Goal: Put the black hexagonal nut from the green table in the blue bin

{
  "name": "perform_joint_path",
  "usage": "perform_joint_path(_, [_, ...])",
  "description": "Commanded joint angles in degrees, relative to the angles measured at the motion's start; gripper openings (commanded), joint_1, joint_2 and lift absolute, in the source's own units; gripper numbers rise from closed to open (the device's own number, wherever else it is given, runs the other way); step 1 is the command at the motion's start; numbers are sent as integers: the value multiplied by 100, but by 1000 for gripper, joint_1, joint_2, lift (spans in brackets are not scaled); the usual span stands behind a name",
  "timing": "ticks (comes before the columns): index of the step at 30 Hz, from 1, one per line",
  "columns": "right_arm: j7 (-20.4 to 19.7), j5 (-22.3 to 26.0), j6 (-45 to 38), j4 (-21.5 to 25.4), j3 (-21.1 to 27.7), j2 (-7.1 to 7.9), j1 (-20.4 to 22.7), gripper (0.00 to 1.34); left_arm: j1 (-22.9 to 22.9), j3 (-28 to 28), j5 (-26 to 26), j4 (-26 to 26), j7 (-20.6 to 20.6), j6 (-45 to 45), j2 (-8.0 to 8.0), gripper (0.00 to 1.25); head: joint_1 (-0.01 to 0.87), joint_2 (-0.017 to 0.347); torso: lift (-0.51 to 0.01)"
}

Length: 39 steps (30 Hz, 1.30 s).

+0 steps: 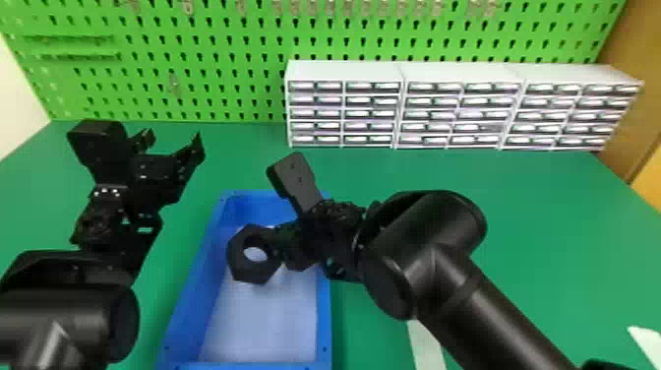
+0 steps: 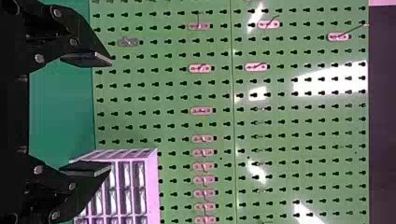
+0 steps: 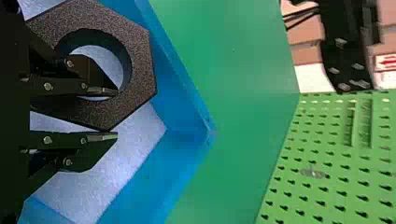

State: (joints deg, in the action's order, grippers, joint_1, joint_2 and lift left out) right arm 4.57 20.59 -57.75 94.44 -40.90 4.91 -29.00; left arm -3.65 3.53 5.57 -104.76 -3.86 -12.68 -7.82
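In the head view, just left of the frame's centre: a black hexagonal nut with a speckled matt face (image 1: 241,268), above the pale floor of the blue rectangular plastic bin (image 1: 324,339), on the green table (image 1: 541,221). Clenched on one side of the ring, by the look of it, with the black two-fingered right gripper (image 3: 116,114): one finger (image 3: 103,91) across the hole, the other outside the rim. Waiting in the head view's upper left, with fingers spread and nothing between: the black left gripper (image 2: 110,114).

Could swivel or slip, from so lopsided a hold. On opening, could snag on the finger in the hole and get dragged along. If let go too near the left wall, could land tilted against it.

Broad face towards the head camera, hole roughly along its line of sight, exact tilt hard to tell. Corners towards the frame's top and bottom; no clear long axis across the face.
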Motion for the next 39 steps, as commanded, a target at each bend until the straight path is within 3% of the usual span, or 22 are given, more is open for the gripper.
perform_joint_path(1, [0, 95, 45, -110, -147, 36, -1, 267, 4, -1, 14, -9, -1, 2, 0, 785, 686, 52, -97])
perform_joint_path(13, [0, 130, 54, -163, -270, 63, -27, 281, 13, -1, 41, -9, 8, 2, 0, 785, 686, 52, -97])
perform_joint_path(22, [0, 42, 54, -198, -305, 98, -36, 428, 13, 7, 49, -9, 8, -7, -9, 785, 686, 52, -97])
perform_joint_path(24, [0, -28, 45, -207, -322, 98, -45, 489, 13, -1, 32, -9, 17, -7, 0, 785, 686, 52, -97])
perform_joint_path(26, [0, -125, 1, -207, -331, 89, -62, 672, 13, -28, 32, -9, 17, -7, -9, 785, 686, 52, -97])
perform_joint_path(29, [0, -151, 1, -207, -322, 89, -62, 838, 4, -54, 23, -9, 17, -7, 0, 785, 686, 52, -97])
perform_joint_path(33, [0, -134, 1, -216, -305, 89, -71, 928, -4, -72, 23, -9, 26, -51, 0, 785, 686, 52, -97])
perform_joint_path(39, [0, -116, 10, -216, -279, 89, -62, 939, 4, -63, 41, -9, 26, -51, 0, 785, 686, 52, -97])
